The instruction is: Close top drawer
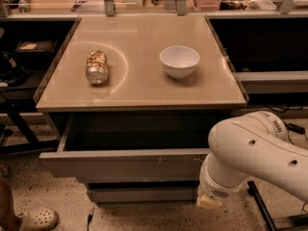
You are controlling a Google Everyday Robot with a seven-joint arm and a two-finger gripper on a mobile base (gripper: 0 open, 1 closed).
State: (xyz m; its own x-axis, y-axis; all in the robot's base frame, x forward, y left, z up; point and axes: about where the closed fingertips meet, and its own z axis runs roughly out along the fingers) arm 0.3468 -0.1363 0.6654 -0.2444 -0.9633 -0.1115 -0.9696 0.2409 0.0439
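Observation:
The top drawer (pixel 120 165) is a wide grey metal drawer with a flat, handle-less front. It stands pulled out from under the beige tabletop (pixel 139 88), and its inside is dark. My white arm (pixel 255 153) fills the lower right, in front of the drawer's right end. Only a pale tip of my gripper (pixel 209 201) shows beneath the arm, just below and at the right end of the drawer front. The arm hides whether it touches the drawer.
A crushed can (pixel 96 67) lies on its side and a white bowl (pixel 179 61) stands on the tabletop. A lower grey drawer front (pixel 144 194) sits beneath. A shoe (pixel 38 219) and a leg are at the lower left. Dark shelving flanks both sides.

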